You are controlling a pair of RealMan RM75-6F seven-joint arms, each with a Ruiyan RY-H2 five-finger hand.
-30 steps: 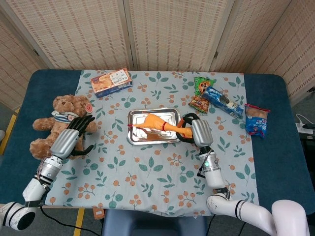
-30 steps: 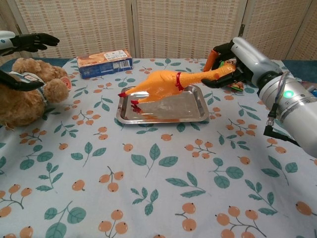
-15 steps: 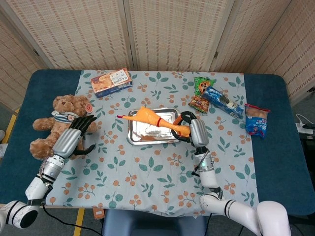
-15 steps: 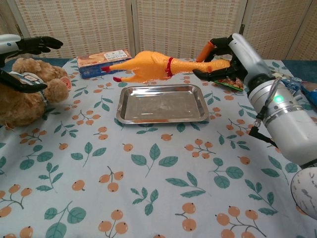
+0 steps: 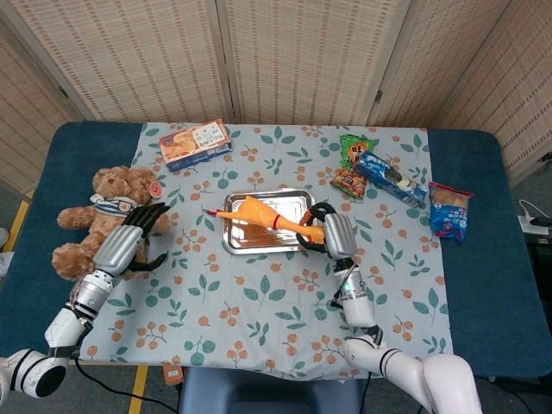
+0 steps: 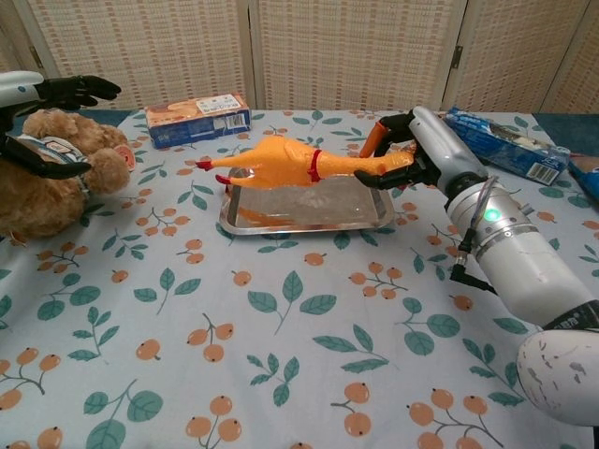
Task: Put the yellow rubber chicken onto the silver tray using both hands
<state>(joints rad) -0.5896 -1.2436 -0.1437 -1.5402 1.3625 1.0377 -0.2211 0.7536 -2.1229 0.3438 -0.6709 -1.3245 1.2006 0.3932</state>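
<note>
Over the silver tray [image 6: 245, 221] we held the yellow rubber chicken [image 6: 285, 165] w/ right hand [image 6: 412, 154] fingers gripping its neck end, not yet set down. Left hand [image 5: 138, 229] sat open, fingers apart, by the teddy bear [image 5: 99, 216]. Next, probably: lower & release.

Yellow rubber chicken [image 6: 281, 165] held horizontal above silver tray [image 6: 379, 211].
</note>
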